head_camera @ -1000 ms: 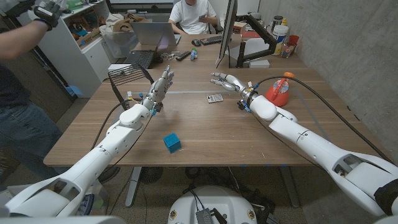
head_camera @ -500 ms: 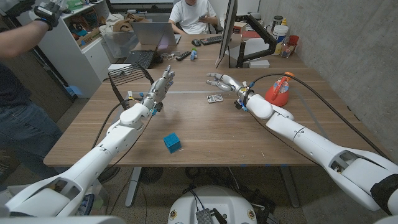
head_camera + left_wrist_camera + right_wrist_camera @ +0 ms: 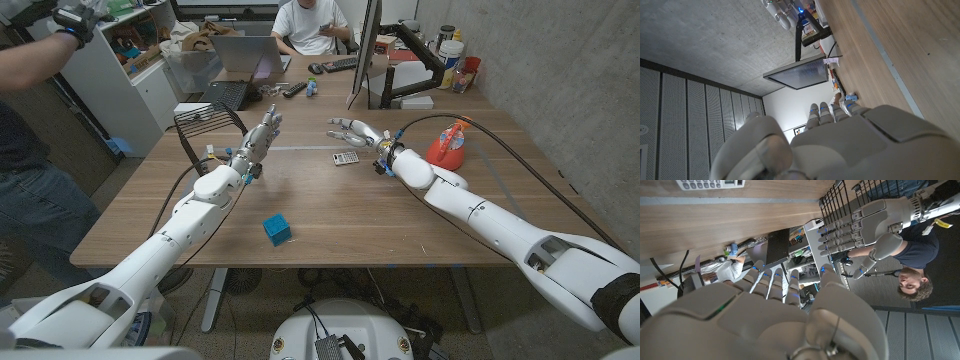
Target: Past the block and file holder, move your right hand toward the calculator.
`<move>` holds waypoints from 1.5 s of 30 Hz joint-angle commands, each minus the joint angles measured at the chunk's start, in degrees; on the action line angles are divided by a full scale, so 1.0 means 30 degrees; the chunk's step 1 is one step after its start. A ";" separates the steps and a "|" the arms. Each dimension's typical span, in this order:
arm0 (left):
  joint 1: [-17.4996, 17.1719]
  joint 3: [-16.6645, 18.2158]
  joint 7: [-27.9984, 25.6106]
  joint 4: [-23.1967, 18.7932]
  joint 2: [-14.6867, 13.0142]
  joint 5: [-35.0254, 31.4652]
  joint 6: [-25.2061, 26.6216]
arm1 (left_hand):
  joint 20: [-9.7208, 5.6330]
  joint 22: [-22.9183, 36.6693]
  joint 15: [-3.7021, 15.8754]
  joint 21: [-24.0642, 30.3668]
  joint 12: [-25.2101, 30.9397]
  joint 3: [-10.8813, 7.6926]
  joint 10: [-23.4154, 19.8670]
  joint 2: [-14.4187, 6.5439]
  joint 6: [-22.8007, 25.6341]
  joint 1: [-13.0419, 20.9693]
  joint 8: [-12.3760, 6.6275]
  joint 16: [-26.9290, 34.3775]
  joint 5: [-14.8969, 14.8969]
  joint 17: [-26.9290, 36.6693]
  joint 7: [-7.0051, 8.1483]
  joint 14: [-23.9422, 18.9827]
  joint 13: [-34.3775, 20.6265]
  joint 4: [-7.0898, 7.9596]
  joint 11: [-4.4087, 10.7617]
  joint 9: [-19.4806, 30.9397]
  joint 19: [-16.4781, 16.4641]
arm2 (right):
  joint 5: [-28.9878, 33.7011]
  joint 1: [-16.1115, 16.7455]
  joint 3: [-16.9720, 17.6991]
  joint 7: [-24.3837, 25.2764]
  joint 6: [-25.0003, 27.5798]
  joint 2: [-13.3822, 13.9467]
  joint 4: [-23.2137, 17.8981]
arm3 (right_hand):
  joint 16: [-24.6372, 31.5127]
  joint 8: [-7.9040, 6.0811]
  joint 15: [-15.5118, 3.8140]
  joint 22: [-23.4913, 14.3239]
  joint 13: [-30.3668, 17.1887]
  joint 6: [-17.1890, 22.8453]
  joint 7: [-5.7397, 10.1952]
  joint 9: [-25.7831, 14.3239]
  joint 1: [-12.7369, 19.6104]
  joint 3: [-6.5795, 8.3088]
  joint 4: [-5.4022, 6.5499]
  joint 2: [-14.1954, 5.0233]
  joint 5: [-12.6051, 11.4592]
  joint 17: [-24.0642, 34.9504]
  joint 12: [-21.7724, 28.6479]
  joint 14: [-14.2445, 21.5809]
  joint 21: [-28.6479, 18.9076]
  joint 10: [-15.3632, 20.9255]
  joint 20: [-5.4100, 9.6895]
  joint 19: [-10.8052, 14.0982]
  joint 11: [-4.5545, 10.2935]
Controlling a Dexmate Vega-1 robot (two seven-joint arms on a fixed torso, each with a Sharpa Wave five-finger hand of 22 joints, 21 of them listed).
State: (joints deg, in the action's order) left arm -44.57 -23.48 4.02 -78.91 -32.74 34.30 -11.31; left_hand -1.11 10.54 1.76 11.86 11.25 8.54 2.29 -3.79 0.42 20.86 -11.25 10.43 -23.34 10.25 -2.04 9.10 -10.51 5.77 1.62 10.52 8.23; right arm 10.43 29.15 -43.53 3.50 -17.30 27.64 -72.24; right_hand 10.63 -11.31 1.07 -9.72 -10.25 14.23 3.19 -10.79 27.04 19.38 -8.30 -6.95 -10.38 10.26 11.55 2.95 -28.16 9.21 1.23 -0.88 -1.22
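Wooden table [image 3: 330, 215]: calculator [image 3: 346, 158] mid-surface, blue block [image 3: 277, 230] nearer the front edge. Right hand [image 3: 352, 130] and left hand [image 3: 262, 133], fingers apart, seemingly empty.

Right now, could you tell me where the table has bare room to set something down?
Bare wood lies between the blue block and the calculator. Crowded: the far edge by the file holder, laptop and monitor.

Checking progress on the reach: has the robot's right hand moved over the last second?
Yes. In the head view the right hand has shifted leftward across the wooden table, passing above the small grey calculator, which stayed put.
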 commanded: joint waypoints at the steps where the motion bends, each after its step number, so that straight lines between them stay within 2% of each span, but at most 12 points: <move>1: 0.0064 -0.0041 0.0062 0.0063 0.0033 -0.0039 -0.0070 | 0.0199 0.0023 -0.0007 -0.0020 0.0078 0.0141 0.0195 -0.0060 0.0020 0.0219 -0.0057 0.0078 -0.0026 0.0117 0.0021 0.0171 -0.0092 0.0044 0.0028 0.0049 0.0073 | 0.1064 -0.0688 -0.0651 0.0009 0.0241 -0.0225 0.0403 | 0.0031 0.0013 0.0014 -0.0099 -0.0105 0.0037 0.0111 -0.0073 0.0253 -0.0030 0.0005 0.0000 -0.0079 0.0062 0.0135 -0.0162 0.0046 0.0155 -0.0040 -0.0011 0.0141; 33: -0.0426 -0.0035 -0.0504 -0.1473 -0.0158 -0.0079 0.0378 | 0.0222 0.0026 -0.0020 -0.0027 0.0097 0.0262 0.0188 -0.0104 0.0102 0.0267 -0.0078 0.0085 -0.0004 0.0117 -0.0007 0.0174 -0.0091 0.0043 0.0024 0.0051 0.0118 | 0.3289 -0.1503 -0.1912 -0.0348 0.1432 -0.0094 0.0020 | 0.0088 -0.0019 0.0090 -0.0104 -0.0115 0.0149 0.0339 -0.0080 0.0307 -0.0103 0.0007 0.0040 -0.0043 0.0061 0.0157 -0.0156 0.0319 0.0153 -0.0260 0.0006 0.0371; 45: -0.1297 0.0159 -0.1231 -0.2499 -0.0365 -0.0110 0.0406 | 0.0263 0.0026 -0.0031 -0.0036 0.0102 0.0306 0.0184 -0.0125 0.0127 0.0288 -0.0081 0.0093 0.0003 0.0117 0.0008 0.0159 -0.0091 0.0043 0.0029 0.0051 0.0153 | 0.3316 -0.1316 -0.2008 -0.0811 0.1608 0.0166 -0.0353 | 0.0119 -0.0009 0.0131 -0.0106 -0.0119 0.0141 0.0359 -0.0083 0.0296 -0.0139 0.0029 0.0047 -0.0030 0.0070 0.0171 -0.0103 0.0412 0.0170 -0.0283 0.0028 0.0467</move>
State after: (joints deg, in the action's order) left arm -46.70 -23.36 1.78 -84.14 -33.38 33.90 -10.29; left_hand -0.81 10.53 1.76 11.86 11.25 8.97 2.29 -4.01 0.42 21.07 -11.25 10.43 -23.34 10.39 -2.04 9.10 -10.51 5.83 1.62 10.52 8.53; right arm 19.96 24.85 -49.14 2.03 -12.93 27.54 -72.44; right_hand 10.62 -11.31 1.54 -9.72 -10.55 14.44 4.00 -10.78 27.33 19.21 -8.13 -6.65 -10.38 10.26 11.75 2.36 -27.10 9.40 0.81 -0.87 -0.19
